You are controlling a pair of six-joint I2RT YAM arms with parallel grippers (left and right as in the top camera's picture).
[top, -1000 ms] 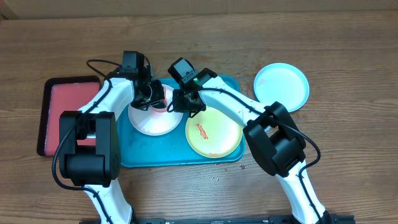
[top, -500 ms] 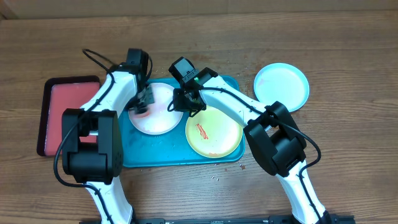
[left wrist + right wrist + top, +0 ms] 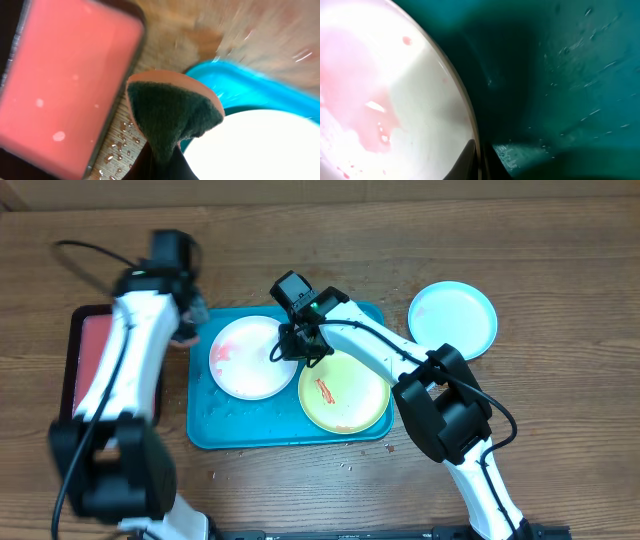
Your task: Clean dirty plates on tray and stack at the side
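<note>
The white plate (image 3: 250, 360), smeared pink, lies at the left of the teal tray (image 3: 290, 432). My right gripper (image 3: 290, 348) is shut on its right rim; the right wrist view shows the fingers (image 3: 480, 157) pinching the plate's edge (image 3: 385, 100) over the tray floor (image 3: 560, 75). The yellow-green plate (image 3: 345, 392), with a red smear, lies at the tray's right. The light blue plate (image 3: 452, 320) sits on the table beyond the tray. My left gripper (image 3: 183, 332) is shut on a green-and-orange sponge (image 3: 170, 112) above the tray's left edge (image 3: 250, 85), with the white plate (image 3: 260, 150) beside it.
A black-rimmed red tray (image 3: 95, 365) sits left of the teal tray; it fills the left of the left wrist view (image 3: 60, 85). Water drops lie on the wood between the two trays (image 3: 120, 145). Crumbs lie on the table in front of the teal tray (image 3: 347, 467).
My left arm has lifted the sponge off the white plate and swung left to the teal tray's left edge. The plate's pink smears are now uncovered. The right arm has not moved.
</note>
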